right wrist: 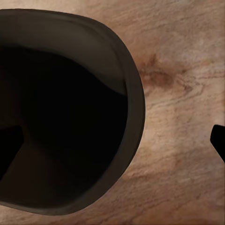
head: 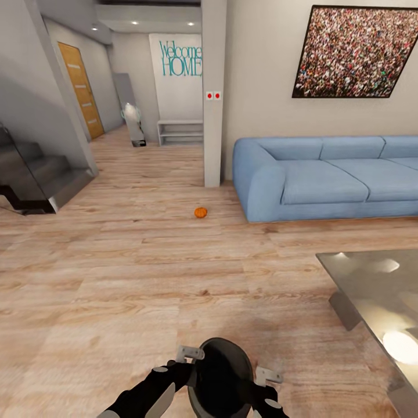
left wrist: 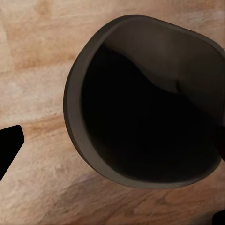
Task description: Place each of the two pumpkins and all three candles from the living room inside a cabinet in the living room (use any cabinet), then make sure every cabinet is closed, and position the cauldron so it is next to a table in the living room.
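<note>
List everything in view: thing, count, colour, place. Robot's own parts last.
cauldron: one, matt black, between the two grippers at the near edge of the head view, above the wood floor.
pumpkin: one, orange, on the floor near the sofa's left end.
table: one, glossy grey top, near right.
sofa: one, light blue, against the right wall.
picture: one, speckled, on the wall above the sofa.
pillar: one, pale grey, left of the sofa.
stairs: one flight, dark grey, far left.
door: one, wooden orange, in the hallway.
left gripper: black arm, pale fingers, at the cauldron's left rim.
right gripper: same, at its right rim.
</note>
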Tool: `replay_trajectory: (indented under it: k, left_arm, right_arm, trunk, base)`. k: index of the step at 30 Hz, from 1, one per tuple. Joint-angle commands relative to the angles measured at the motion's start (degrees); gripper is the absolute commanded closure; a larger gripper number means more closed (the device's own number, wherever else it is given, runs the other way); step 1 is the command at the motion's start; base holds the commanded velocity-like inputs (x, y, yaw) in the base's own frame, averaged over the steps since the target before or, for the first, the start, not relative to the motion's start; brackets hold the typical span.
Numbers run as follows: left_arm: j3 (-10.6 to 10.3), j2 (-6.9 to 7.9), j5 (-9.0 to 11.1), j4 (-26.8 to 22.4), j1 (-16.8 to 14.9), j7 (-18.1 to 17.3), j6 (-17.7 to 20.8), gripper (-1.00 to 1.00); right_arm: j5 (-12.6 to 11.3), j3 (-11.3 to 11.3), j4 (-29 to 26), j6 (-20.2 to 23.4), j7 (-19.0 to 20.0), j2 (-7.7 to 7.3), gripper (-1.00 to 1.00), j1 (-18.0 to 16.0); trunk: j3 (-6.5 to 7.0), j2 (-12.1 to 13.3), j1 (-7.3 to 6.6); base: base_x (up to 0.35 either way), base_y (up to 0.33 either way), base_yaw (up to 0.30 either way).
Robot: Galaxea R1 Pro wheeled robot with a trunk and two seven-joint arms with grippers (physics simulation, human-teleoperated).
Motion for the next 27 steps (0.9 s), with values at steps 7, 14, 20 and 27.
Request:
replay_trajectory:
  k: [7,14,20,27]
  left_arm:
    - [-0.45,-0.03,0.56,-0.09,-0.04,0.32,0.17,-1.0]
    - [-0.45,-0.12,0.65,0.21,-0.01,0.26,0.17,-1.0]
    - [-0.46,-0.33,0.68,0.34,-0.01,0.2,0.17,-1.0]
    - [-0.46,-0.39,0.69,0.35,0.0,0.09,0.17,-1.0]
  right_arm:
    - [-0.61,0.47,0.03,-0.28,-0.34,-0.03,-1.0,-0.02]
    - [-0.61,0.47,0.01,-0.29,-0.34,-0.03,-1.0,-0.07]
    - [-0.61,0.47,0.04,-0.3,-0.34,-0.03,-1.0,-0.03]
    - [-0.61,0.47,0.03,-0.28,-0.34,-0.03,-1.0,-0.03]
  trunk:
    - [-1.31,-2.84,1.54]
    - [-2.56,-5.65,3.07]
    - [-3.64,-8.06,4.39]
    - [-4.9,-10.86,5.93]
  base:
    - [0.0,0.0,0.0]
    - [0.0,0.0,0.0]
    - [0.0,0.0,0.0]
    - [0.0,0.0,0.0]
